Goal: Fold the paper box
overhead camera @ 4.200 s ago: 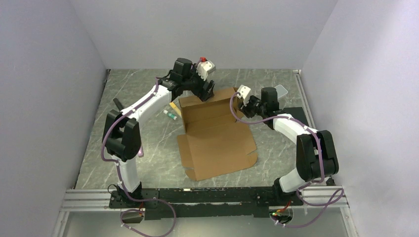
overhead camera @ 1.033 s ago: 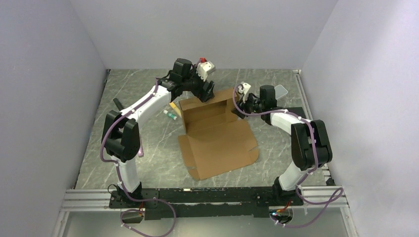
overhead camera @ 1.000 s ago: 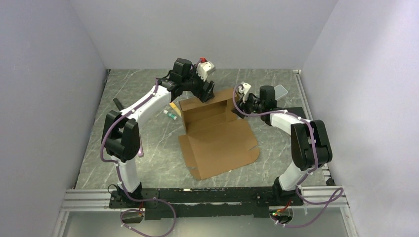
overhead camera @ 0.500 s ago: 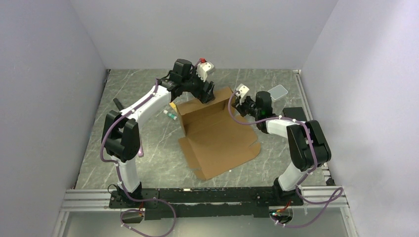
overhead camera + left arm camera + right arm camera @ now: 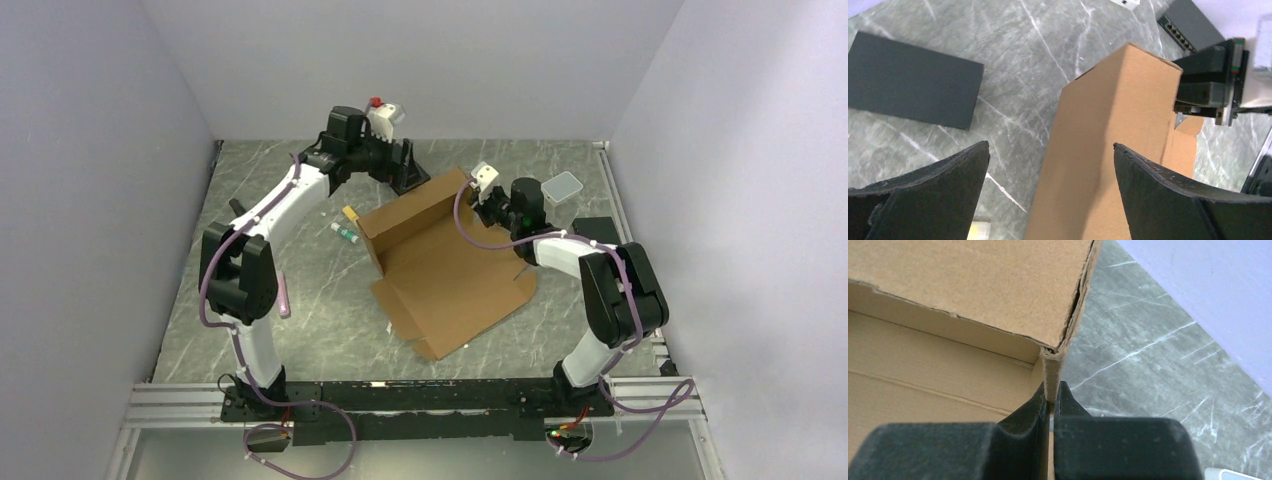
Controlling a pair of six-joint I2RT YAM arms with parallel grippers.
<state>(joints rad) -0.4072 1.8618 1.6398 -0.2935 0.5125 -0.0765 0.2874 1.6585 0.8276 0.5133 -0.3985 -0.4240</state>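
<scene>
Cardboard takes up the middle of the table [image 5: 300,330]: the paper box [image 5: 455,275] lies open and slanted, its flat panel reaching toward the near edge, its back wall standing up toward the far edge. The right claw [image 5: 1050,396] is pinched tight on the right end of that raised wall — a thin cardboard edge clamped between its fingers [image 5: 1023,422]. The left claw [image 5: 1048,147] hangs spread wide above the wall's top, nearer the far edge.
</scene>
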